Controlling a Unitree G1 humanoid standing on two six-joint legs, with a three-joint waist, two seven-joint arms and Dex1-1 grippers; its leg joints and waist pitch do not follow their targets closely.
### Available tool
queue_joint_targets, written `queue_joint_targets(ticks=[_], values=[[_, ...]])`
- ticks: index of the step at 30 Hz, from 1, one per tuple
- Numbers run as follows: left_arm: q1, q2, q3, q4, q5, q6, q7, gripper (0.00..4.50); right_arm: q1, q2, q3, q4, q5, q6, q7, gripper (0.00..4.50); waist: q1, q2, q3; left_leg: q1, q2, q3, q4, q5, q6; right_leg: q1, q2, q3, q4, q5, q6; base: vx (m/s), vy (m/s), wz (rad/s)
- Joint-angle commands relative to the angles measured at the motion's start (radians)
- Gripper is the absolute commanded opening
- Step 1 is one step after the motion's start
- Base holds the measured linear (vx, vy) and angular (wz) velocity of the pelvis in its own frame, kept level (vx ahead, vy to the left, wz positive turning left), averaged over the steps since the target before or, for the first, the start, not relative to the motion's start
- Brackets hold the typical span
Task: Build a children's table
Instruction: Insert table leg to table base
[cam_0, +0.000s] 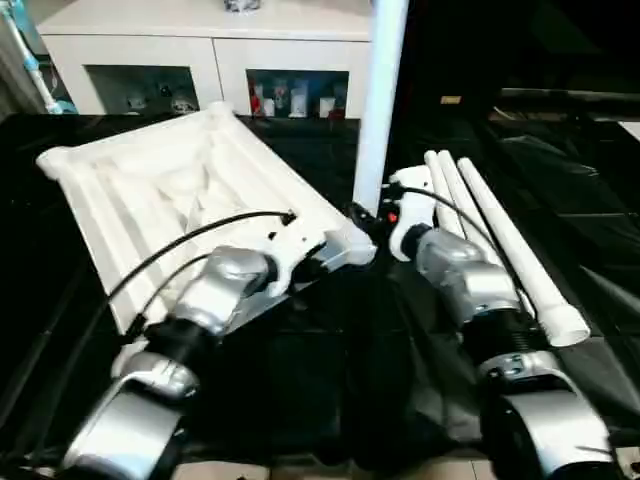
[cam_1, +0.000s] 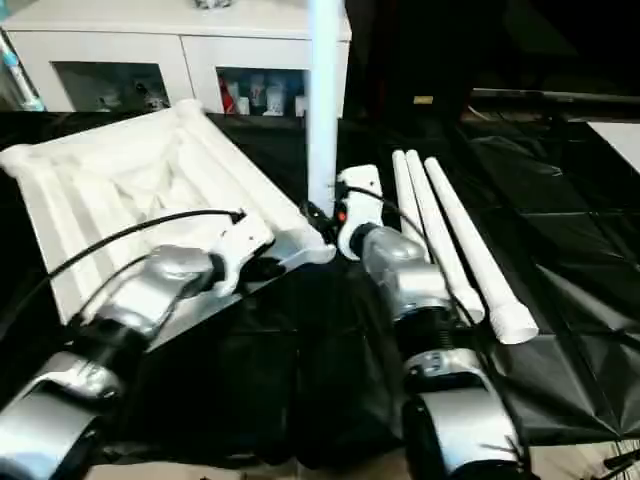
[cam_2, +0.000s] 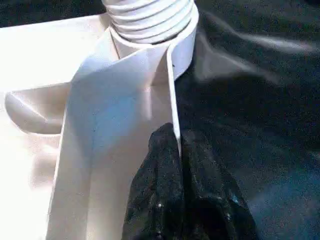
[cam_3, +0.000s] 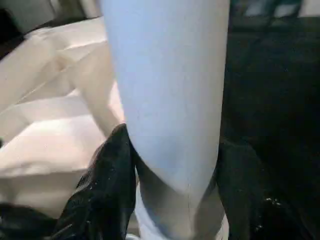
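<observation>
Left eye view looks down on the white table top (cam_0: 190, 190), lying upside down with its ribbed underside up on the black-draped worktop (cam_0: 560, 200). At the table top's near corner, toward the robot's right, one white leg (cam_0: 378, 100) stands upright in the round socket.

The left claw (cam_2: 177, 150) is clenched on the thin side wall of the table top just beside that socket; in the left wrist view its two black fingers (cam_2: 155, 195) press together with the wall's edge between them, and the ribbed foot of the standing leg sits in the socket just beyond.

The right claw (cam_3: 175, 170) is around the lower part of the standing leg, one black finger (cam_3: 107, 185) on each side of the tube and touching it.

Three more white legs (cam_0: 500, 240) lie side by side on the worktop, just to the right of the standing leg. Behind the table top stands a white cabinet (cam_0: 200, 50) with glass doors.
</observation>
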Motion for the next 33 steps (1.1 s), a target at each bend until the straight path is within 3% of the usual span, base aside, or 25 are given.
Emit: queue_joint_targets(ticks=[1, 4, 5, 11, 15, 16, 21, 23, 24, 29, 30, 33], values=[[0.025, 0.019, -0.055, -0.042, 0.004, -0.002, -0.079, 0.00, 0.004, -0.022, 0.017, 0.037, -0.017, 0.038, 0.027, 1.96, 0.006, 0.006, -0.054, 0.014, 0.093, -0.025, -0.073, -0.119, 0.073, 0.040, -0.101, 0.049, -0.050, -0.006, -0.301, 0.000, 0.000, 0.00], [0.068, 0.069, -0.065, -0.133, 0.001, 0.000, -0.123, 0.00, 0.003, -0.062, 0.039, 0.022, -0.023, 0.030, 0.095, 1.90, 0.011, 0.006, -0.056, 0.014, 0.095, -0.021, -0.070, -0.094, 0.068, 0.039, -0.100, 0.044, -0.043, 0.034, -0.305, 0.000, 0.000, 0.00], [0.071, 0.072, -0.064, -0.139, 0.003, -0.002, -0.121, 0.00, 0.003, -0.064, 0.042, 0.019, -0.023, 0.029, 0.101, 1.89, 0.011, 0.001, -0.058, 0.014, 0.095, -0.020, -0.068, -0.081, 0.070, 0.041, -0.099, 0.043, -0.040, 0.052, -0.305, 0.000, 0.000, 0.00], [0.103, 0.088, -0.051, -0.187, 0.019, 0.018, -0.077, 0.00, 0.021, -0.066, 0.045, -0.043, -0.006, 0.024, 0.110, 1.87, 0.020, -0.008, -0.060, 0.012, 0.091, -0.019, -0.064, -0.030, 0.083, 0.046, -0.102, 0.043, -0.032, 0.098, -0.302, 0.000, 0.000, 0.00], [0.106, 0.077, -0.017, -0.180, 0.020, -0.045, -0.007, 0.00, 0.045, -0.046, -0.034, -0.129, 0.096, 0.009, 0.142, 1.86, 0.023, -0.014, -0.059, 0.011, 0.092, -0.018, -0.061, -0.014, 0.102, 0.047, -0.102, 0.044, -0.031, 0.109, -0.297, 0.000, 0.000, 0.00], [0.106, 0.077, -0.017, -0.180, 0.020, -0.045, -0.007, 0.00, 0.045, -0.046, -0.034, -0.129, 0.096, 0.009, 0.142, 1.86, 0.023, -0.014, -0.060, 0.011, 0.092, -0.019, -0.061, -0.012, 0.103, 0.047, -0.101, 0.043, -0.030, 0.110, -0.297, 0.000, 0.000, 0.00], [0.137, 0.105, -0.037, -0.234, 0.002, -0.154, -0.064, 0.00, 0.068, -0.016, -0.116, -0.263, 0.257, 0.052, 0.227, 1.86, 0.023, -0.010, -0.062, 0.009, 0.090, -0.020, -0.055, -0.006, 0.118, 0.045, -0.098, 0.042, -0.025, 0.128, -0.295, 0.000, 0.000, 0.00], [0.142, 0.106, -0.033, -0.242, -0.004, -0.156, -0.064, 0.00, 0.073, -0.015, -0.129, -0.288, 0.284, 0.067, 0.235, 1.86, 0.023, -0.010, -0.065, 0.009, 0.091, -0.020, -0.054, 0.011, 0.123, 0.045, -0.099, 0.042, -0.021, 0.150, -0.296, 0.000, 0.000, 0.00], [0.149, 0.106, -0.013, -0.256, -0.036, -0.162, -0.076, 0.44, 0.086, -0.016, -0.136, -0.328, 0.309, 0.073, 0.243, 1.86, 0.027, -0.007, -0.066, 0.009, 0.089, -0.018, -0.050, 0.031, 0.129, 0.042, -0.096, 0.041, -0.018, 0.178, -0.301, 0.000, 0.000, 0.00], [0.162, 0.096, 0.084, -0.333, -0.179, -0.118, -0.141, 0.61, 0.098, -0.023, -0.140, -0.371, 0.333, 0.083, 0.258, 1.86, 0.031, -0.005, -0.072, 0.006, 0.087, -0.017, -0.041, 0.071, 0.128, 0.038, -0.092, 0.038, -0.005, 0.226, -0.322, 0.000, 0.000, 0.00], [0.152, 0.083, 0.176, -0.374, -0.296, -0.082, -0.164, 0.78, 0.100, -0.032, -0.133, -0.378, 0.314, 0.072, 0.243, 1.86, 0.033, -0.005, -0.066, 0.003, 0.087, -0.015, -0.043, 0.035, 0.116, 0.035, -0.091, 0.037, -0.009, 0.187, -0.332, 0.000, 0.000, 0.00], [0.135, 0.079, 0.256, -0.404, -0.401, -0.032, -0.188, 0.99, 0.100, -0.040, -0.123, -0.377, 0.298, 0.062, 0.243, 1.86, 0.032, -0.007, -0.060, 0.005, 0.083, -0.012, -0.048, -0.051, 0.073, 0.036, -0.091, 0.037, -0.017, 0.080, -0.322, 0.000, 0.000, 0.00]])
